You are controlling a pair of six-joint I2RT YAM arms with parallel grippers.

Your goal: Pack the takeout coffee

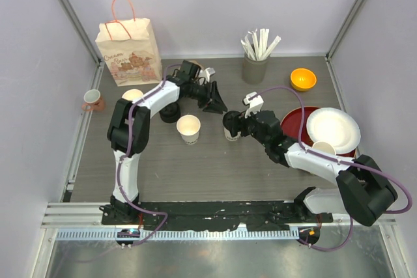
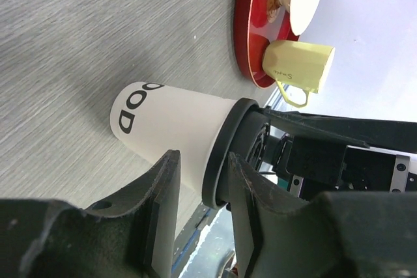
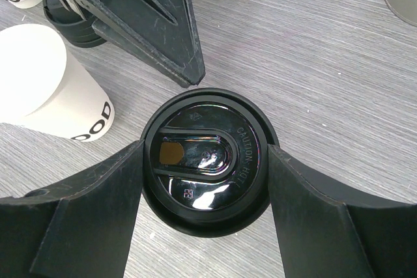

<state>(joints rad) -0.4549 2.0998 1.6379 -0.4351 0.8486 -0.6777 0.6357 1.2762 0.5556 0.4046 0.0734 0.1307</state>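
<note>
Two mugs (image 1: pixel 93 100) (image 1: pixel 324 148), one lidded cup (image 3: pixel 205 157), one bag (image 1: pixel 130 53), one bowl (image 1: pixel 303 79), one plate (image 1: pixel 333 128)

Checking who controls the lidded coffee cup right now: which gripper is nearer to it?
Right. The right gripper straddles the takeout coffee, with a finger against each side. The left gripper is open just beyond it, on the far-left side, its tips close by the lid's rim.

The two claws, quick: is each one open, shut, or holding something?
Left claw: open, holding nothing.
Right claw: closed on the lidded paper coffee cup.
</note>
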